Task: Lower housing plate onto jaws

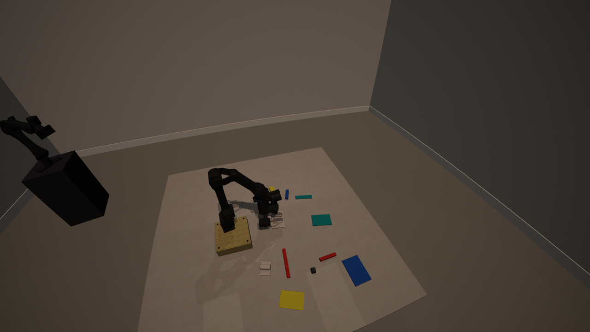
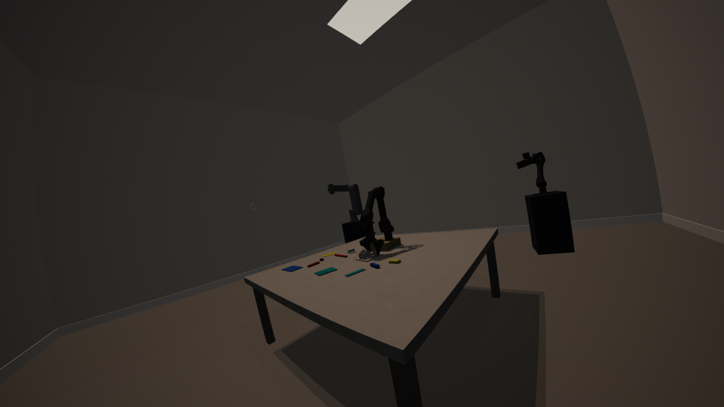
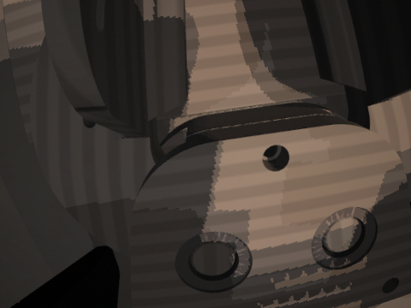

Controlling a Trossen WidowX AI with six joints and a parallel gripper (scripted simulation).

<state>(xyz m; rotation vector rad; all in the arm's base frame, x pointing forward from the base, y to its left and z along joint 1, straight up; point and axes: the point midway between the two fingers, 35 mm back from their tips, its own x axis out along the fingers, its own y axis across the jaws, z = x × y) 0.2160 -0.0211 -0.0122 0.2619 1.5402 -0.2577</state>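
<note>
Our claw (image 1: 268,216) (image 2: 371,247) (image 3: 266,238) is open, gripping nothing, and points down low over the pale assembly (image 1: 280,225) (image 2: 363,258). From the wrist we see the rounded housing plate (image 3: 270,188) beneath us, between the dark fingers; we cannot tell whether it sits fully closed on the stubs. Our wrist bends steeply down, the forearm (image 1: 246,180) (image 2: 369,207) slopes up to a high elbow, and the upper arm (image 1: 222,198) (image 2: 382,206) drops to the yellowish base block (image 1: 239,239) (image 2: 393,244) on the bench (image 1: 185,256) (image 2: 364,303).
</note>
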